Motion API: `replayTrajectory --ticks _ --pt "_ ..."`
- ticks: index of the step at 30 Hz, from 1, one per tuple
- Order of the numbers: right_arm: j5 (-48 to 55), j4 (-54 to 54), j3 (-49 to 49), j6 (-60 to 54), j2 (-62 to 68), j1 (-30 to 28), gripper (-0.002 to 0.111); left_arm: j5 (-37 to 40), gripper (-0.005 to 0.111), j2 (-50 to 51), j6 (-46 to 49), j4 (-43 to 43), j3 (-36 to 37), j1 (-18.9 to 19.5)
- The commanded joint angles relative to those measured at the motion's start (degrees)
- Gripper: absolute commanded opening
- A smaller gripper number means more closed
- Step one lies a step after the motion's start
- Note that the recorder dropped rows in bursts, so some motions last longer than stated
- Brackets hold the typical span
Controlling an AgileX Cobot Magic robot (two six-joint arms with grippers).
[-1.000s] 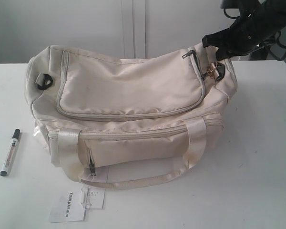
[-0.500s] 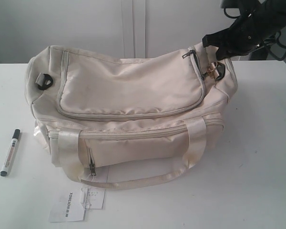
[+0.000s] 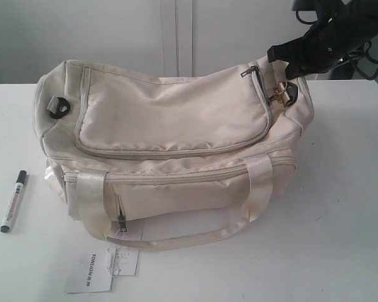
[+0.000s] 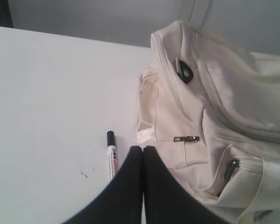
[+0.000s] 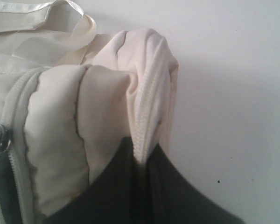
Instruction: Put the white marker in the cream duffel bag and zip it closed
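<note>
Nothing has visibly shifted around the cream duffel bag [image 3: 170,126].

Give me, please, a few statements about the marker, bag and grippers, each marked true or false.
1. The white marker lies on the table, outside the cream duffel bag. True.
2. The left gripper holds the marker. False: its jaws are shut on nothing and the marker lies on the table.
3. The right gripper is clamped on a zip seam of the bag. True.
4. The hangtag lies on top of the bag. False: it lies on the table by the bag's front.
</note>
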Motion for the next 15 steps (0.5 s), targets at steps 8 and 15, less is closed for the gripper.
replayTrajectory --ticks 8,15 --pt "-1.74 -0.28 -0.38 -0.57 -0.05 -0.61 0.000 13.09 0.000 17.92 13.13 -4.85 -12.52 0.12" --pt "-1.84 -0.28 -0.38 -0.57 -0.05 -0.61 0.000 18.42 0.000 26.16 40.04 -26.52 -18.54 -0.29"
